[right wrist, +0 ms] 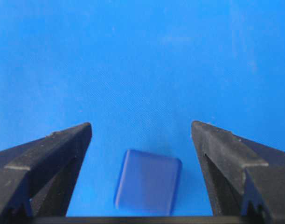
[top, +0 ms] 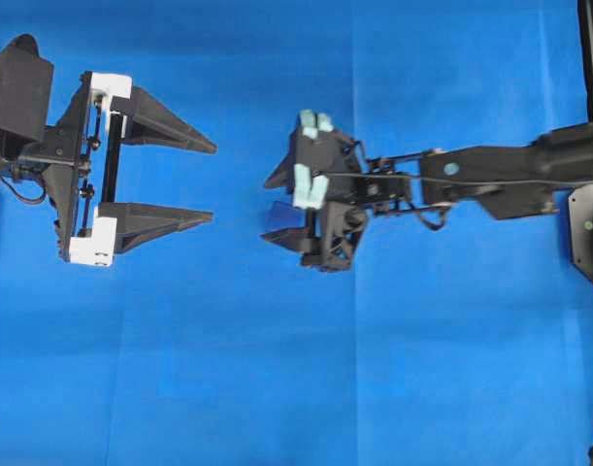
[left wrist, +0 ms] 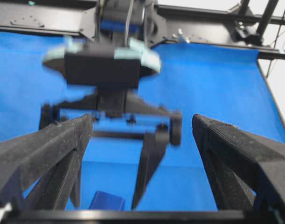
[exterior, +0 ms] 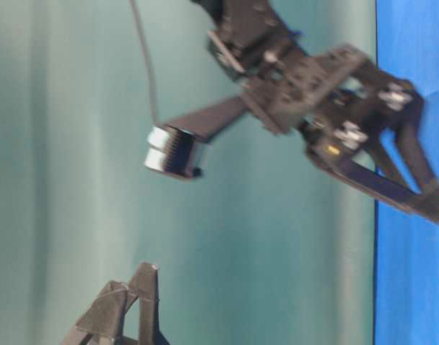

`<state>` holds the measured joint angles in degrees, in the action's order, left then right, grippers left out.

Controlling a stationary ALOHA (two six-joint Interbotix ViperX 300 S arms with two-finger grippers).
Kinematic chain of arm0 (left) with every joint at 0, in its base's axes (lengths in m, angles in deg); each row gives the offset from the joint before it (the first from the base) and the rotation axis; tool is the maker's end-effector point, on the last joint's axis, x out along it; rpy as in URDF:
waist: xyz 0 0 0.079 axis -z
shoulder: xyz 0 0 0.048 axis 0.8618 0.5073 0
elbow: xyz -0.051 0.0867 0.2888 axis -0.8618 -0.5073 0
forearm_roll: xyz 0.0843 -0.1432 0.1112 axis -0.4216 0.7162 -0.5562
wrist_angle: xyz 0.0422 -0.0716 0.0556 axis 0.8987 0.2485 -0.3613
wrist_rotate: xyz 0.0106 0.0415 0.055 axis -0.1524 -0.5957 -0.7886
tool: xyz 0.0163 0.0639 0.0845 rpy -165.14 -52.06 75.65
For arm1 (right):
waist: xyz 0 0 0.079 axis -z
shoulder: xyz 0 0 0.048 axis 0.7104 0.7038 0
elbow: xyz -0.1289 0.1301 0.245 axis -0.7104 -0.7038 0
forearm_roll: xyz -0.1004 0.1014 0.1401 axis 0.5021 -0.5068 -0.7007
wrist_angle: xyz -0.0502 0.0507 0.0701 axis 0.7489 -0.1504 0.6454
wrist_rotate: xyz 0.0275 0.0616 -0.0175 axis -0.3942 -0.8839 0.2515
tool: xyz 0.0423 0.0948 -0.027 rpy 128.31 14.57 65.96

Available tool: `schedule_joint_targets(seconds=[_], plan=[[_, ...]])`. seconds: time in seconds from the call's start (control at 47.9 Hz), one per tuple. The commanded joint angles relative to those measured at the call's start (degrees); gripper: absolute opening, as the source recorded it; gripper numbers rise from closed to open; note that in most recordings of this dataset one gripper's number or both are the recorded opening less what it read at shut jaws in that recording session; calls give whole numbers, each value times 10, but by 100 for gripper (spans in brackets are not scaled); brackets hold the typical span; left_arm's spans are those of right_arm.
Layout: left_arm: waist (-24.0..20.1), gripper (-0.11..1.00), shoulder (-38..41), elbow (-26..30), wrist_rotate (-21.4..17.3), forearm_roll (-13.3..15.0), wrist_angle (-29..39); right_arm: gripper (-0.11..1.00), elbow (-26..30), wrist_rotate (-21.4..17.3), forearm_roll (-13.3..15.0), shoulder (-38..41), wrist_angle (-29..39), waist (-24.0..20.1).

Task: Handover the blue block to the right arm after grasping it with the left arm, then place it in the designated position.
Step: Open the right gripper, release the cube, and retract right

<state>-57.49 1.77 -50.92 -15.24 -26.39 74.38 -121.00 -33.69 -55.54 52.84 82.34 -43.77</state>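
Looks nearly done: small deep-blue cube [right wrist: 148, 182] lying on bright-blue cloth [right wrist: 142, 56] between spread, empty pale-cyan-bracketed right gripper [right wrist: 141, 135]; white-bracketed left gripper [top: 211, 182] wide, empty.

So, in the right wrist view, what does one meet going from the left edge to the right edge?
Left finger of the right gripper → blue block on the cloth → right finger.
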Motion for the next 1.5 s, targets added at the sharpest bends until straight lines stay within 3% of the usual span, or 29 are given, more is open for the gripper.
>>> schedule_joint_targets(seconds=[0.0,0.501,0.982,1.19,1.483], plan=[[-1,91,-7,11,1,-1,-3,80,-2,-1,-1,-53,23,-2],[-1,91,-7,11,1,0,-3,80,-38,4,12,-266,144,-7],[-1,91,-7,11,1,0,2,80,-76,1,11,-349,160,-7],[-1,91,-7,11,1,0,2,80,-72,2,18,-339,137,-7],[-1,91,-7,10,2,0,2,80,-92,3,47,-343,20,-2]])
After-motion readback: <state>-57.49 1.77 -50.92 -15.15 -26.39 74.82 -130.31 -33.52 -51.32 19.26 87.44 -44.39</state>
